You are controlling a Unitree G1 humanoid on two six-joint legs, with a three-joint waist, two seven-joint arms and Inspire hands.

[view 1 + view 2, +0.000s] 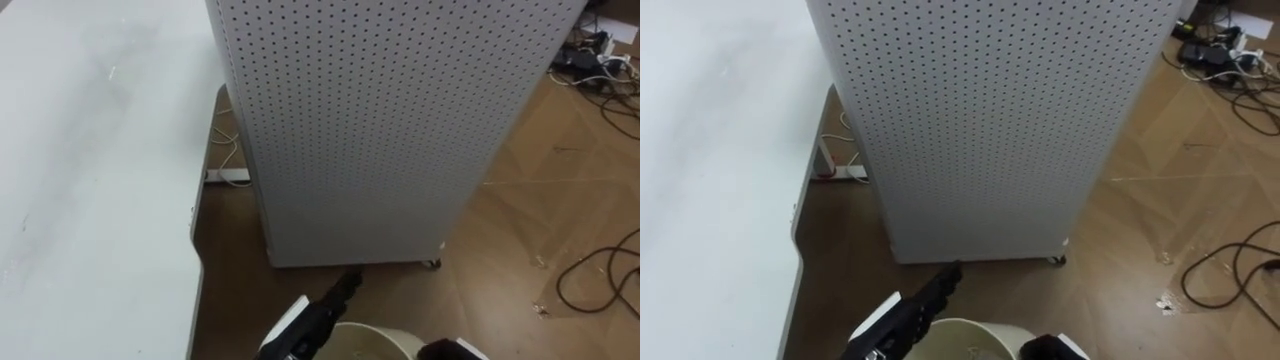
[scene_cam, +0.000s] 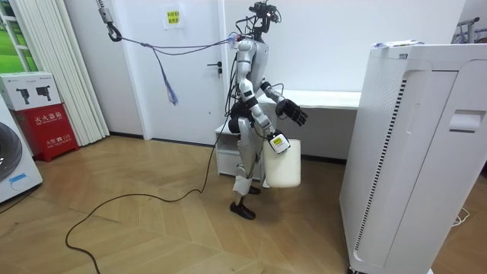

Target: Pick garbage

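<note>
The robot stands on the wooden floor (image 2: pixel 152 236) between a white tabletop (image 2: pixel 327 97) and a tall white cabinet (image 2: pixel 411 152), and its body is turned toward the cabinet. The tabletop is on its left side.

Its right hand (image 2: pixel 278 143) hangs at hip height and holds a white bin (image 2: pixel 283 169) by the upper rim. The bin hangs free above the floor, close against the robot's leg. The fingers look hooked over the rim, though they are very small to see from here. The left hand (image 2: pixel 293 113) is stretched forward at waist height. Its dark fingers (image 1: pixel 338 292) are straight and a little spread, and they hold nothing.

Seen from the head, the perforated side of the cabinet is directly in front, and the bin's round opening is just below the left hand. I cannot tell what is inside. A small pale scrap (image 1: pixel 541 311) lies on the floor to the right of the cabinet, near a dark cable (image 1: pixel 600 270). A white foot of the table's frame shows between the tabletop and the cabinet.
</note>
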